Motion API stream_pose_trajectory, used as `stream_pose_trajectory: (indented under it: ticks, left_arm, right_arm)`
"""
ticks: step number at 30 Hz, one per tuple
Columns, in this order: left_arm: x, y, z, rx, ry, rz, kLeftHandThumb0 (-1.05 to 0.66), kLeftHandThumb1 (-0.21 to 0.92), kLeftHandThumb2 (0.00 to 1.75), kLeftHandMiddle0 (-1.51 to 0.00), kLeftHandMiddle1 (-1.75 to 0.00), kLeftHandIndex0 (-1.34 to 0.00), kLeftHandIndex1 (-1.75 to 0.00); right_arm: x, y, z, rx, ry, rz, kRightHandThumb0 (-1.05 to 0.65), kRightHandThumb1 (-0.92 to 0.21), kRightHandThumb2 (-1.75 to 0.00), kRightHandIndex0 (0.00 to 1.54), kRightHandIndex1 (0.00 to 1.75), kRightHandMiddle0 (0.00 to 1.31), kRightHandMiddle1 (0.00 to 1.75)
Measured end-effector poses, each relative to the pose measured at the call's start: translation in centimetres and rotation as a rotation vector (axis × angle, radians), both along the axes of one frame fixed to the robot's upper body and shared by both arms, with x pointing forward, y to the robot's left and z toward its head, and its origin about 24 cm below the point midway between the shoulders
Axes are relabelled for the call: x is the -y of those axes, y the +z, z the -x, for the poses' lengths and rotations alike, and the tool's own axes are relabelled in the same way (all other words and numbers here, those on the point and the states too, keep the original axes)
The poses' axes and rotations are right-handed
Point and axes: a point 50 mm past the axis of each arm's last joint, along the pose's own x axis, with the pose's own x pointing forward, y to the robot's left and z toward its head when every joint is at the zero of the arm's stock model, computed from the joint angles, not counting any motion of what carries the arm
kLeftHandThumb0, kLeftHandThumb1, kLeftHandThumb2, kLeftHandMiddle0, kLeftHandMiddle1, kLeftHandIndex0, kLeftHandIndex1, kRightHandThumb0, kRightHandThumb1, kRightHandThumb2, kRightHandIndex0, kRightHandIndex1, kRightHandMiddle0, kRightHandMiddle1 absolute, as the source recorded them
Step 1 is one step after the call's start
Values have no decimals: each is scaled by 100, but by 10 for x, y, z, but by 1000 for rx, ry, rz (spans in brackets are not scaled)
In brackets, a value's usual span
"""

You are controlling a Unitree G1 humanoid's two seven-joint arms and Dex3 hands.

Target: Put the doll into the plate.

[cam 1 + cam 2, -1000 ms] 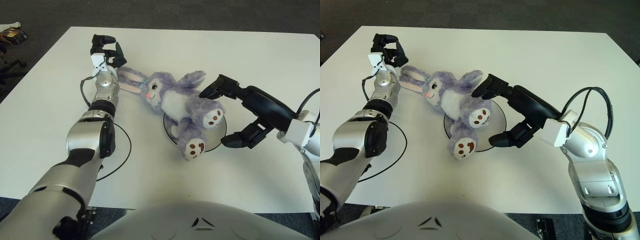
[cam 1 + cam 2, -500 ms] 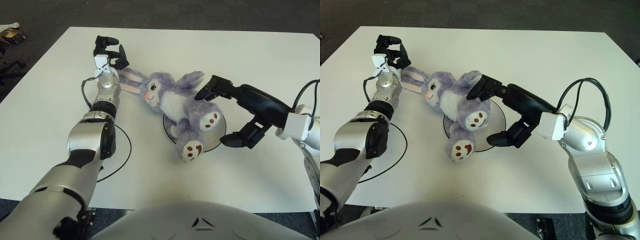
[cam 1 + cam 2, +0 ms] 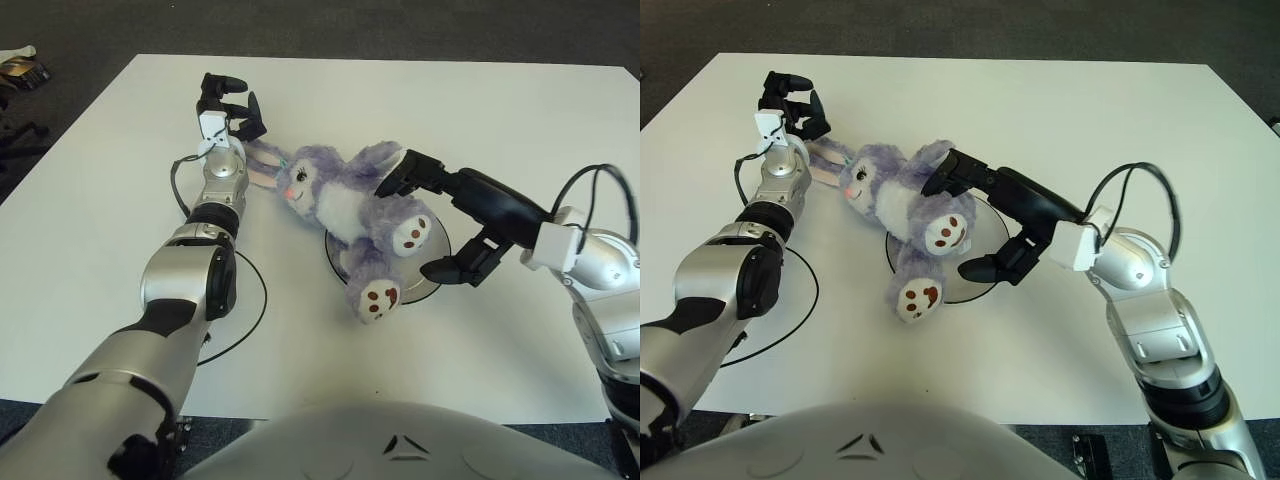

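Two robot hands flank a purple plush bunny doll [image 3: 345,200] that lies on its back across the white table [image 3: 520,110], and everything here is placed from that doll. Its lower body and one leg rest over the round plate [image 3: 432,262], while its head and long ears reach off the plate toward the table's far left; the other foot, brown-padded, hangs past the plate's near rim onto the table. The right hand [image 3: 445,225] sits just right of the doll with its fingers spread wide: the upper fingers [image 3: 945,175] touch the doll's raised arm near the shoulder, and the lower finger [image 3: 985,267] hovers by the plate's right edge beside the raised foot. The left hand [image 3: 228,105] shows beyond the doll's ear tips, at the far left, fingers loosely curled and gripping nothing. A black cable loops over the table near left of the doll
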Motion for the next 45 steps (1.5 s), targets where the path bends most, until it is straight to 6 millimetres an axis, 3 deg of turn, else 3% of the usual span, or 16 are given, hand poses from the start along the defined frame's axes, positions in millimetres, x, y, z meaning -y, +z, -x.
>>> stream_pose_trajectory:
  ticks: [10, 25, 45]
  left_arm:
    - [2, -1, 0, -3, -7, 27, -1, 43, 119, -42, -175, -40, -175]
    - [3, -2, 0, -7, -6, 39, -1, 42, 120, -42, -175, -41, -175]
    - [3, -2, 0, 2, -8, 36, -1, 41, 122, -43, -175, -42, -175]
  right_arm:
    - [0, 0, -7, 60, 28, -39, -35, -25, -112, 19, 85, 10, 124]
    - [-3, -1, -11, 116, 10, -52, -26, -24, -117, 19, 93, 15, 126]
    - [-10, 9, -18, 261, -37, 3, -45, -27, -107, 17, 81, 14, 122]
